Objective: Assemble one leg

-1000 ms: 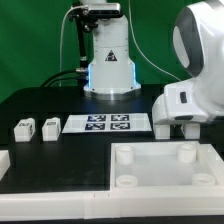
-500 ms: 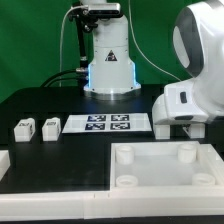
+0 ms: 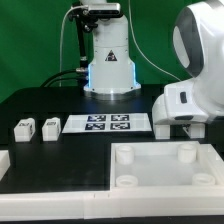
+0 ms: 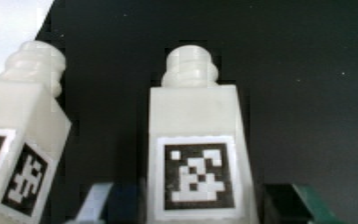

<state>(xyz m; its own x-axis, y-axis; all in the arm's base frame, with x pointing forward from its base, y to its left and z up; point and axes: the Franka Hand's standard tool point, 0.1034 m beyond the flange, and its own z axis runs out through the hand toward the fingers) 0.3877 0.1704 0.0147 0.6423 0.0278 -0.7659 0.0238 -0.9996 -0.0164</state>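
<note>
The leg (image 4: pixel 195 140) sits squarely between the fingers (image 4: pixel 108 200) of the gripper (image 4: pixel 202 200), with its tagged face turned to the wrist camera and its rounded peg end pointing away from the gripper. The jaws stand one on each side of the post, close against its flanks. The wrist view cuts off just there, but the pads are pinching it. A second leg (image 4: pixel 25 130) lies just beside the gripper on one flank, close to the chosen leg but apart from it and outside the jaws. In the exterior view the arm (image 3: pixel 190 70) hangs low over the black table (image 3: pixel 60 105), and both of these legs show below its housing. The white tray-like top (image 3: pixel 165 150) with its corner sockets lies near the gripper. The marker board (image 3: pixel 107 124) is farther off, and two spare legs (image 3: pixel 22 128) (image 3: pixel 48 127) rest well away beyond it. I judge the step in hand to be the pick-up of one leg. The next move calls for a straight lift that does not nudge the neighbour, then a turn to bring the peg downward, and an approach to a corner socket.
</note>
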